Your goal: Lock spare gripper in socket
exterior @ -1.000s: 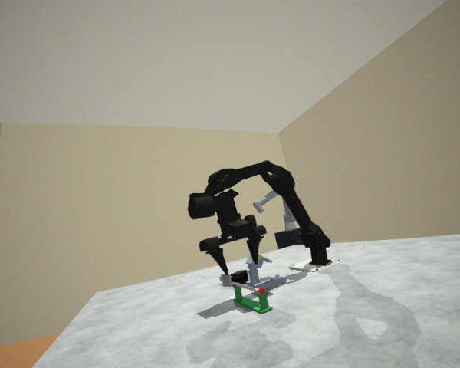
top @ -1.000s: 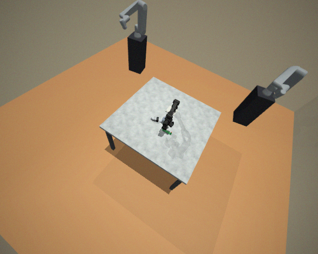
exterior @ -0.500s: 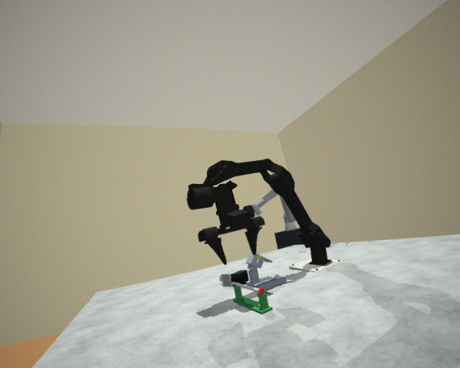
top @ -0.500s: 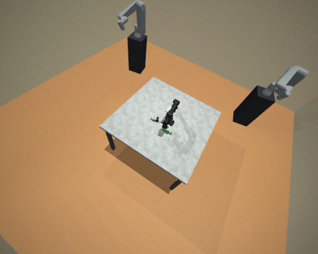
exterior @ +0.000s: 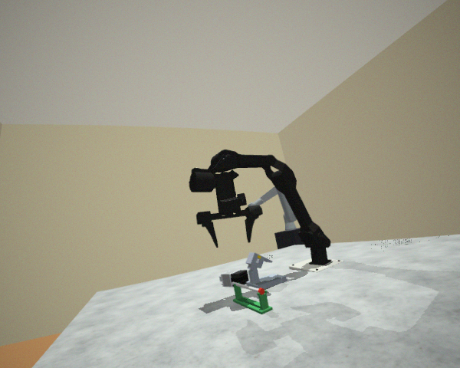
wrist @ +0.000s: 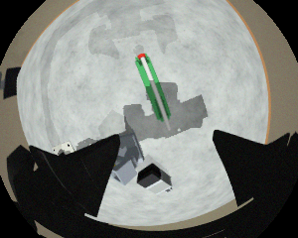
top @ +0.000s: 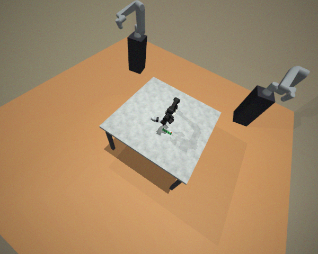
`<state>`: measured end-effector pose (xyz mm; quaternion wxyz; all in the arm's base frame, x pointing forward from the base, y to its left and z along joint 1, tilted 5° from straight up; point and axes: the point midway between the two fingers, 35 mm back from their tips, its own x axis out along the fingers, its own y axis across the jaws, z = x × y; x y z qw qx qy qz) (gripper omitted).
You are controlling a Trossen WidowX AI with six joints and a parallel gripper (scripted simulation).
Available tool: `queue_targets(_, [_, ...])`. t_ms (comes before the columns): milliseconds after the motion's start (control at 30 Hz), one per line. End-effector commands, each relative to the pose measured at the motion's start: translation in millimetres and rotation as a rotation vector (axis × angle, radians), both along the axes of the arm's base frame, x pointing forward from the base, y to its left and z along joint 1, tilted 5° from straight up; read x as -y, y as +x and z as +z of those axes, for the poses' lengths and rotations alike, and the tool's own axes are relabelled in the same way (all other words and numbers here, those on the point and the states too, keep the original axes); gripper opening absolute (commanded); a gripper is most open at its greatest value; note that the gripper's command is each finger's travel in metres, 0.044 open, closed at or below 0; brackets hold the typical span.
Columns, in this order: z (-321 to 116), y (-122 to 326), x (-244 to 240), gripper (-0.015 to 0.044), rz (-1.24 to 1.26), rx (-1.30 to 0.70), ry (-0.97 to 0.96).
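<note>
Pale tabletop beneath raised, opened tool (exterior: 233, 244) (wrist: 168, 138).

No text, label, brand, number or sign can be read in the top, exterior or wrist view.

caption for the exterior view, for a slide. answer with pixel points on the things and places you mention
Open gripper (exterior: 233, 244) above a red-tipped pin (exterior: 244, 287) on its green rack (exterior: 253, 305).
</note>
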<state>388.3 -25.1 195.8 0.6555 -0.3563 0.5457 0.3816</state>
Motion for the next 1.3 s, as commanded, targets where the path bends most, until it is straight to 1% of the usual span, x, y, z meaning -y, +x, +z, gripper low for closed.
queue_targets(0, [-6.2, -12.4, 39.7, 0.044, -0.492, 0.016, -0.042])
queue_targets(233, [-20.3, -42.1, 98.1, 0.044, -1.315, 0.114, -0.055])
queue_targets(567, [-30.6, -70.3, 133.6, 0.044, -1.876, 0.243, -0.013])
queue_targets(867, [-40.1, -99.9, 160.9, 0.044, -2.36, 0.407, 0.072])
queue_targets(933, [-41.0, -102.8, 163.2, 0.044, -2.403, 0.425, 0.083])
queue_targets(1267, [-41.0, -102.8, 163.2, 0.044, -2.403, 0.425, 0.083])
